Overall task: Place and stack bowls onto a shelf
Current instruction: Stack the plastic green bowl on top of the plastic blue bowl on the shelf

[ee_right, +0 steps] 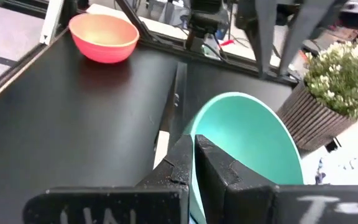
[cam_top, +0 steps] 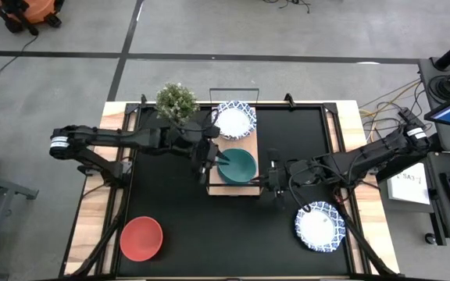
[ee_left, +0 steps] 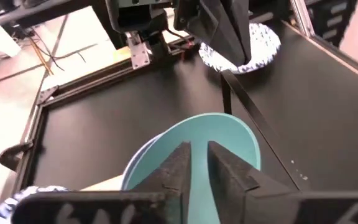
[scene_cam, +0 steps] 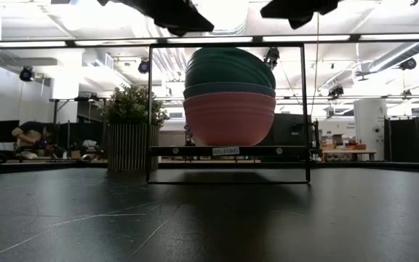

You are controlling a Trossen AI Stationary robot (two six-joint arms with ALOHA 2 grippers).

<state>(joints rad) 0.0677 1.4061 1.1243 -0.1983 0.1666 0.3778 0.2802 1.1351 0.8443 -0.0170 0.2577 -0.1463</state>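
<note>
A green bowl (cam_top: 237, 166) tops a stack on the near end of the wooden shelf (cam_top: 216, 187). In the low view the green bowl (scene_cam: 228, 67) sits tilted in a blue bowl (scene_cam: 228, 90), which sits in a pink bowl (scene_cam: 229, 118). A blue-patterned white bowl (cam_top: 234, 121) rests on the shelf's far end. My left gripper (cam_top: 209, 162) is partly open above the green bowl's left side. My right gripper (cam_top: 269, 180) is shut on nothing above its right rim. A red bowl (cam_top: 141, 238) and another patterned bowl (cam_top: 319, 226) lie on the mat. My left gripper (ee_left: 199, 169) holds its two fingers apart above the green bowl's left side, with no rim between them, coming slanting down from the table's left. The bowl sits tilted on the stack. My right gripper (ee_right: 194, 163) is above the green bowl's right rim (ee_right: 194, 127), with no rim between its closed fingers, coming slanting down from the table's right.
A potted plant (cam_top: 176, 101) stands just left of the shelf's far end, close to the left arm. The shelf's thin black wire frame (scene_cam: 150, 109) rises around the stack. The red bowl (ee_right: 103, 37) sits near the mat's near left corner.
</note>
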